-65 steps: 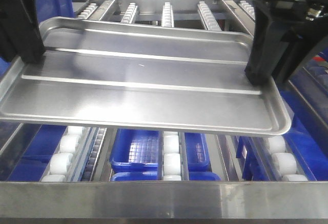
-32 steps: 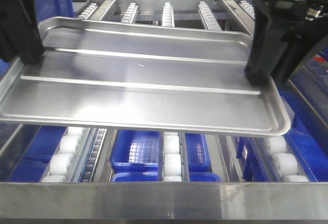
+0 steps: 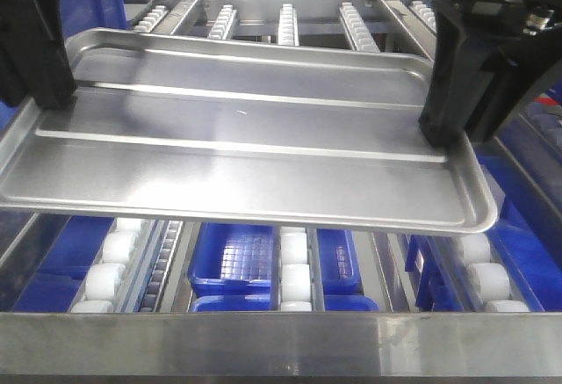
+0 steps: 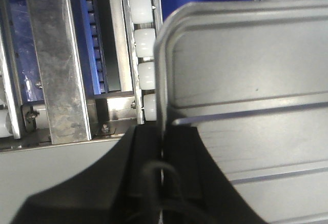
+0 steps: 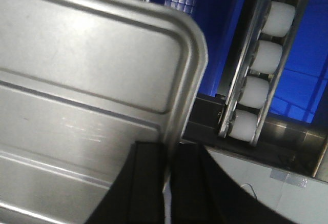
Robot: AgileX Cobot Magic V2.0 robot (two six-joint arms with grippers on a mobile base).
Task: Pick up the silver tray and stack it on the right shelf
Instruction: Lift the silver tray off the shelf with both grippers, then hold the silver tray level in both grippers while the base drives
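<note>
Silver tray (image 3: 246, 151) aloft between left fingers (image 3: 44, 68), right fingers (image 3: 446, 94)

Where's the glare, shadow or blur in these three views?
Front view: blown-out white beyond the right shelf at top centre; dark shadow on the silver tray near the left gripper. Left wrist view: left gripper is featureless black, tray rim sharp. Right wrist view: right gripper equally black, soft sheen on the tray.

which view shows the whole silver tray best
The exterior front-facing view: the shiny silver rectangular ridged metal tray shows nearly whole, both ridges visible. Each wrist view shows only one rounded corner, its rim between black fingers.
</note>
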